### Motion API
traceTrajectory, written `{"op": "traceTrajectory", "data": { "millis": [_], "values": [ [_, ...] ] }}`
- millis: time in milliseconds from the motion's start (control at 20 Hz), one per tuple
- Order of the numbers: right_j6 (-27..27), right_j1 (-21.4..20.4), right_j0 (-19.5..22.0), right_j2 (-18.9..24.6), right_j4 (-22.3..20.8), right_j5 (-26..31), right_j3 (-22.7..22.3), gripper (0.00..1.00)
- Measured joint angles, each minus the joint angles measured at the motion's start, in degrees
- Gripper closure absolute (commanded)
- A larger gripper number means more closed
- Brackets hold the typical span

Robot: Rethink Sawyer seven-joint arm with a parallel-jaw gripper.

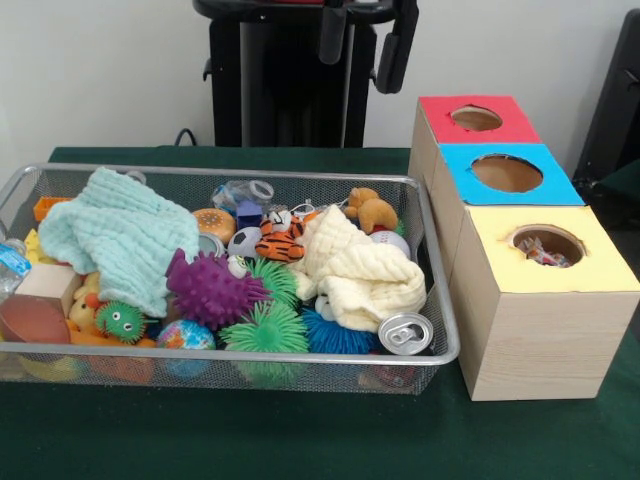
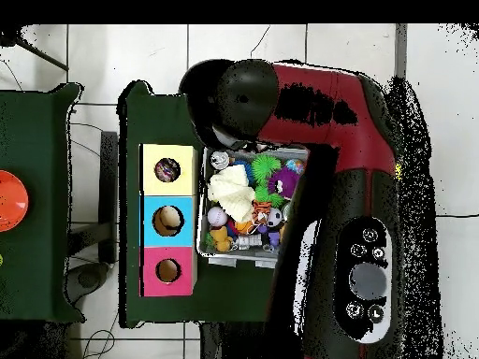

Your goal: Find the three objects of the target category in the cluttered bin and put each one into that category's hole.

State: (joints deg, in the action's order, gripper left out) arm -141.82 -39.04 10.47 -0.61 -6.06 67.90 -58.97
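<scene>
A wire mesh bin (image 1: 440,300) holds a jumble of things. In it lie a mint cloth (image 1: 115,235), a cream cloth (image 1: 360,270), a purple spiky ball (image 1: 210,290), green spiky balls (image 1: 265,325), a tiger plush (image 1: 280,240), a brown bear plush (image 1: 372,210) and a drinks can (image 1: 405,332). Beside the bin stand three wooden boxes with round holes: red (image 1: 475,118), blue (image 1: 507,173), yellow (image 1: 548,243). In the overhead view the red arm reaches over the bin (image 2: 208,251), and its black end (image 2: 234,98) hangs above the bin's end by the yellow box (image 2: 168,170). The gripper itself does not show clearly.
Something crinkled lies inside the yellow box's hole. A wooden block (image 1: 48,285), a small green fuzzy toy (image 1: 120,320) and a globe ball (image 1: 185,335) sit at the bin's left front. Green cloth (image 1: 300,440) covers the table. An orange disc (image 2: 9,201) rests on a second table.
</scene>
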Motion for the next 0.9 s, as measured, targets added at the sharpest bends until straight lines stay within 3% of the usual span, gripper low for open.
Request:
{"op": "traceTrajectory", "data": {
  "millis": [900],
  "values": [
    [0.00,0.60,-2.06,0.23,-0.51,0.01,0.10,0.00]
  ]
}}
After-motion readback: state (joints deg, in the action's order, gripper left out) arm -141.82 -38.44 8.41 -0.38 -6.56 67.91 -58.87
